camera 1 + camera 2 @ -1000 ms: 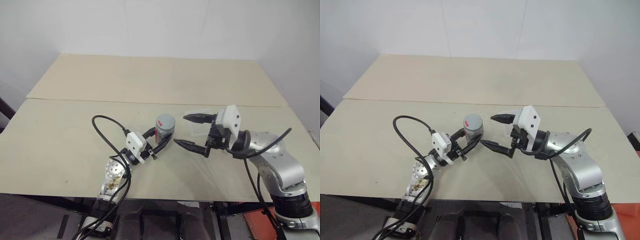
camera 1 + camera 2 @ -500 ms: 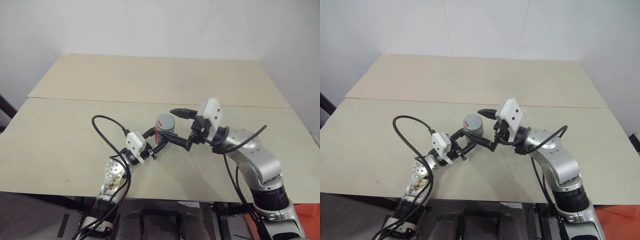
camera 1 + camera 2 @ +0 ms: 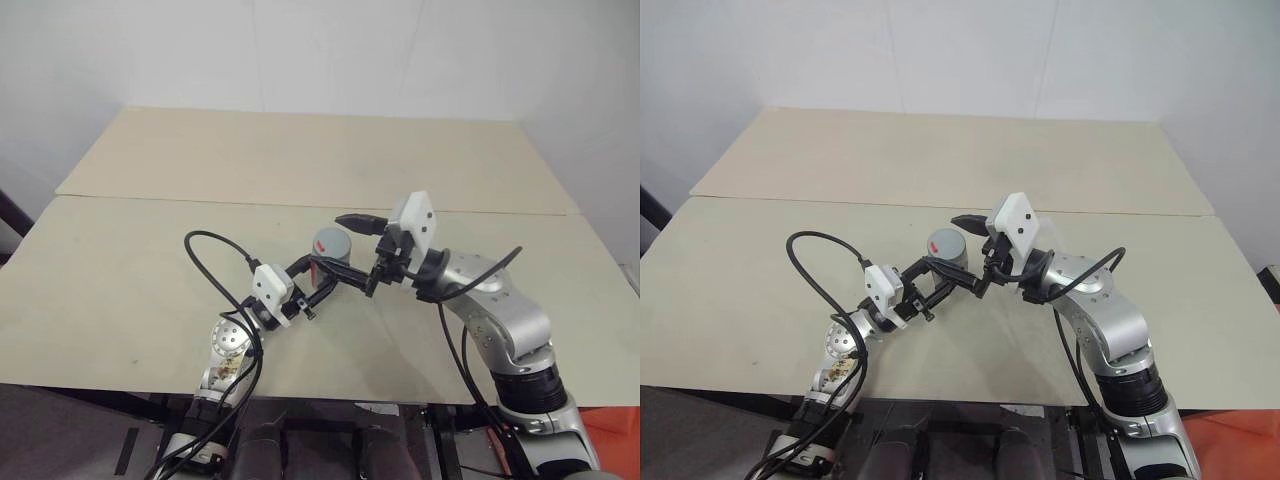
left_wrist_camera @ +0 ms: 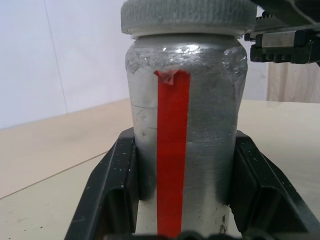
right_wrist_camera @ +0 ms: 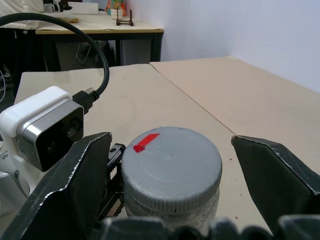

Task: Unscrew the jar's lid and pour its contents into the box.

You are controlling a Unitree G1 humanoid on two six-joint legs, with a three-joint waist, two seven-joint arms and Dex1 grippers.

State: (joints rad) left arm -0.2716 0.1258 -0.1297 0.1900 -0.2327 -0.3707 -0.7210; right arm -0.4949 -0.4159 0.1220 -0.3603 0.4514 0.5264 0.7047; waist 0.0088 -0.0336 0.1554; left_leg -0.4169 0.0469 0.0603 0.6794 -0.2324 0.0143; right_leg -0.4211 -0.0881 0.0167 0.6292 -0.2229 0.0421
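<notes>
The jar [image 4: 185, 135] stands upright, long axis vertical, lid [image 5: 171, 167] on top, above the near middle of the table [image 3: 120, 270]. The left end effector [image 3: 322, 278] is clamped on its body. The right end effector [image 5: 175, 170] straddles the lid, fingers [image 5: 80, 175] apart and clear of it.

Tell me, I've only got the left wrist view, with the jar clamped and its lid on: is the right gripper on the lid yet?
Observer: Not yet. The right gripper has its jaws open, one on each side of the lid, with a gap at both.
Operator: Is it lined up?
Observer: In the right wrist view, the lid sits about centred between them.
Operator: Anything on top of the lid?
Observer: A small red mark near its edge.
</notes>
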